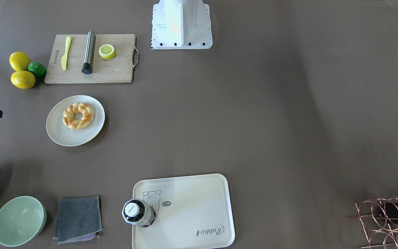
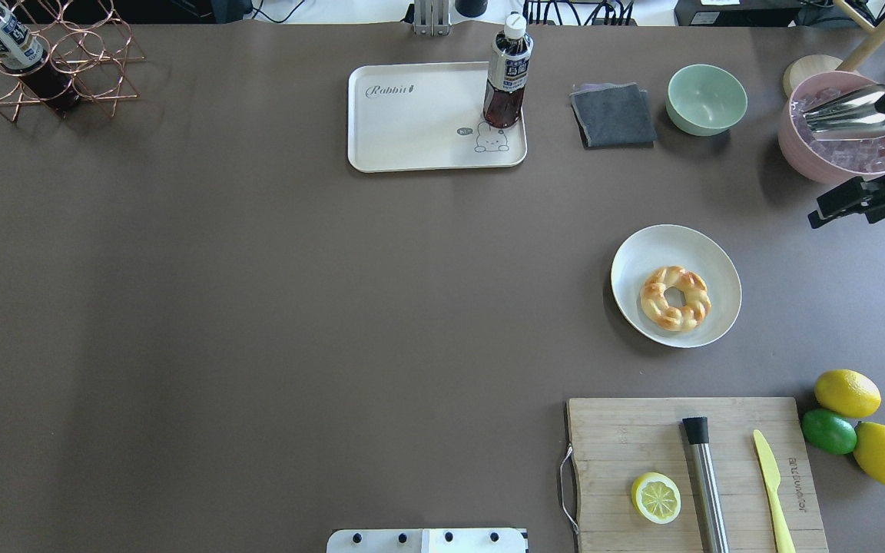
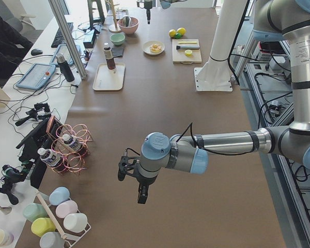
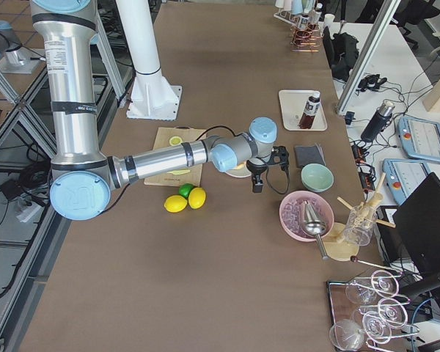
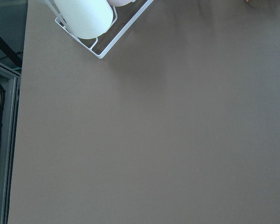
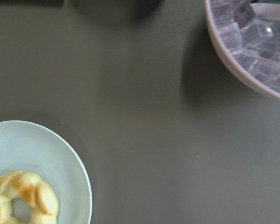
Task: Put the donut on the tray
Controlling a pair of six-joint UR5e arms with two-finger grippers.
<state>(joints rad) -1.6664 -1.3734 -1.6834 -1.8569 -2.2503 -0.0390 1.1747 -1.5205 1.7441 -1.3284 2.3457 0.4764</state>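
The donut, a braided golden ring, lies on a round off-white plate on the table's right side; it also shows in the front view and at the lower left of the right wrist view. The cream tray with "Rabbit" script lies at the far middle, and a dark drink bottle stands on its corner by the bear drawing. My right gripper hovers at the right edge, beyond the plate, jaws apart and empty. My left gripper hangs over bare table far to the left, empty; I cannot tell whether its jaws are open or closed.
A wooden cutting board holds a lemon slice, a steel muddler and a yellow knife. Two lemons and a lime lie beside it. A green bowl, grey cloth, pink ice bowl and wire bottle rack line the far edge.
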